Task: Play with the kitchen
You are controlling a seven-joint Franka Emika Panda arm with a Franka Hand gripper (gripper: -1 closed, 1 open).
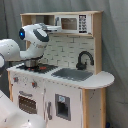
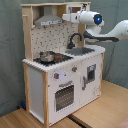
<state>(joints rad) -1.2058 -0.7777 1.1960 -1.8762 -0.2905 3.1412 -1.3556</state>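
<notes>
The kitchen (image 1: 60, 95) (image 2: 55, 75) is a tall toy of white panels and light wood. It has a black faucet (image 1: 84, 58) (image 2: 75, 39), a grey sink (image 1: 72, 74) (image 2: 81, 51), a stove with a small metal pot (image 1: 31, 63) (image 2: 47, 56), and an oven door (image 1: 27, 104) (image 2: 64, 95). My gripper (image 1: 55, 23) (image 2: 65, 17) is held level at the upper shelf, between the hood (image 2: 47, 20) and the microwave cabinet (image 1: 70, 23). The arm's white wrist hides part of the cabinet in the second exterior view.
The kitchen stands on wooden table tops (image 2: 102, 107) in front of a grey curtain (image 2: 10, 50). A white rounded part of the arm (image 1: 15, 117) fills the lower corner on the first exterior view's left. The counter's rounded end (image 1: 102, 79) juts out beside the sink.
</notes>
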